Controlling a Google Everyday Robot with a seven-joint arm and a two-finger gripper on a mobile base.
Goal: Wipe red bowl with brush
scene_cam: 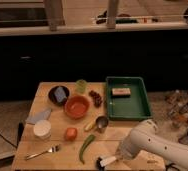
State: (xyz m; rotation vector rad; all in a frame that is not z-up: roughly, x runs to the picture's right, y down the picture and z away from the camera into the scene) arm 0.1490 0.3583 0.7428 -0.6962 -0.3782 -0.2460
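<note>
Centrally on the wooden counter [114, 137] sits the red bowl [77, 106], round, shallow and orange-red, just in front of a green cup [81, 86] and beside a dark bowl [59, 94]. Well apart from it, at the counter's front edge, lies the brush [103, 161], black head pointing left. The gripper [118, 157] is at its white handle; whether it is clamped on the handle cannot be told.
</note>
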